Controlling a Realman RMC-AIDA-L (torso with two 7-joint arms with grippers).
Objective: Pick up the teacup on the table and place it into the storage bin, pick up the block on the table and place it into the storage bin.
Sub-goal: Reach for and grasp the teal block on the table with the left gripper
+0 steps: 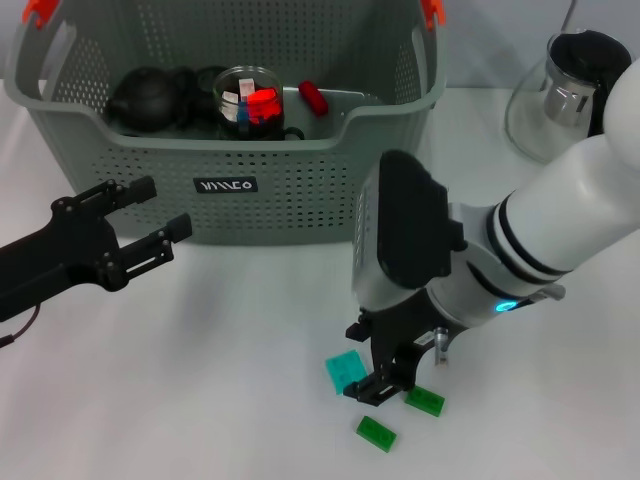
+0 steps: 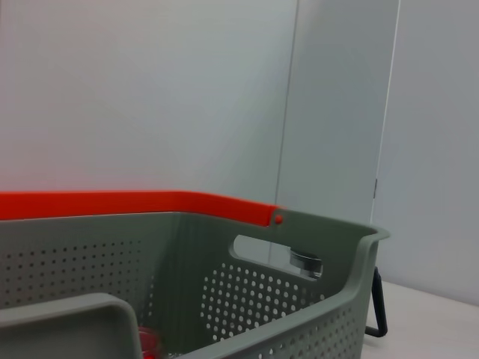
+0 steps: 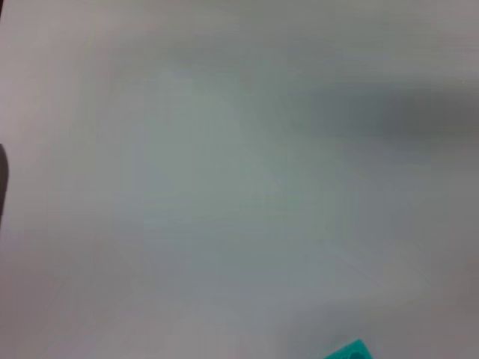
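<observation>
The grey storage bin point(image 1: 300, 170) stands at the back of the table, and its orange-edged rim point(image 2: 314, 224) fills the left wrist view. Inside it a glass teacup point(image 1: 247, 100) stands with something red in it, beside a red block point(image 1: 313, 97). On the table in front lie a teal block point(image 1: 344, 371) and two green blocks point(image 1: 425, 401) point(image 1: 376, 433). My right gripper point(image 1: 382, 385) points down, open, just right of the teal block, between it and the nearer green one. A corner of the teal block point(image 3: 349, 351) shows in the right wrist view. My left gripper point(image 1: 150, 225) hovers open at the bin's front left.
A glass teapot point(image 1: 560, 95) with a black lid stands at the back right; its black handle point(image 2: 380, 303) shows past the bin's corner. Dark teaware point(image 1: 145, 98) sits in the bin's left part. White table point(image 1: 230, 380) stretches in front of the bin.
</observation>
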